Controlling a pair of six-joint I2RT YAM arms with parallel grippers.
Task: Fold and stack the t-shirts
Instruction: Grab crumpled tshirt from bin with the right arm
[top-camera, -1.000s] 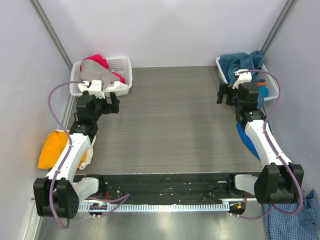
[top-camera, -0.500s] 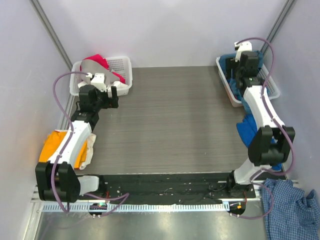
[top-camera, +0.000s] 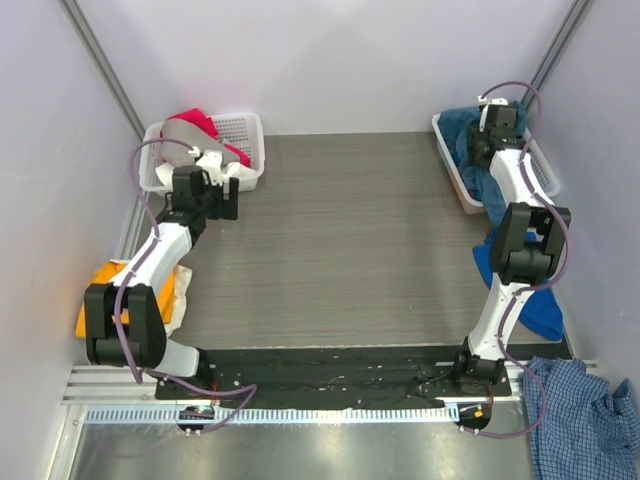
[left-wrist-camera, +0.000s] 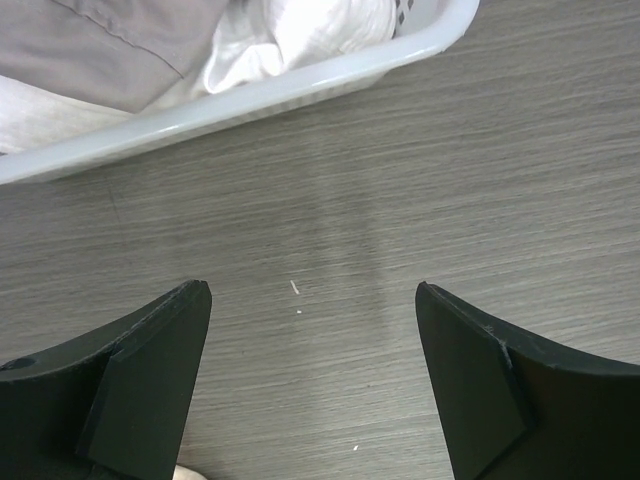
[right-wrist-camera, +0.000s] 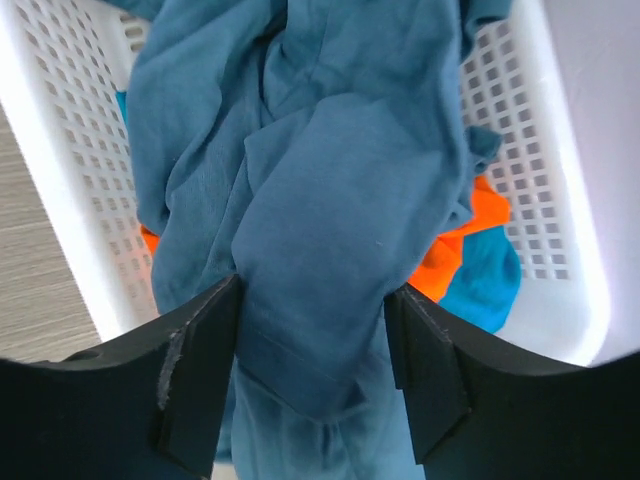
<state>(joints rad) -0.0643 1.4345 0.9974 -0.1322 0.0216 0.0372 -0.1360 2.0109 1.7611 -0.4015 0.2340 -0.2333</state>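
Teal tee lies heaped in the right basket at the table's far right corner, over an orange tee and a turquoise one. The right hand is down in that basket, its fingers partly apart and touching either side of a thick fold of the teal tee. Whether they are clamped on it I cannot tell.

The left hand hangs over bare table just in front of the left basket, fingers spread wide with nothing between them. That basket holds a grey tee beside some white cloth, and a red tee shows behind them in the top view.

An orange cloth lies at the table's left edge beside the left arm. A blue cloth lies at the right edge behind the right arm. A checked shirt sits off the table at the near right corner.
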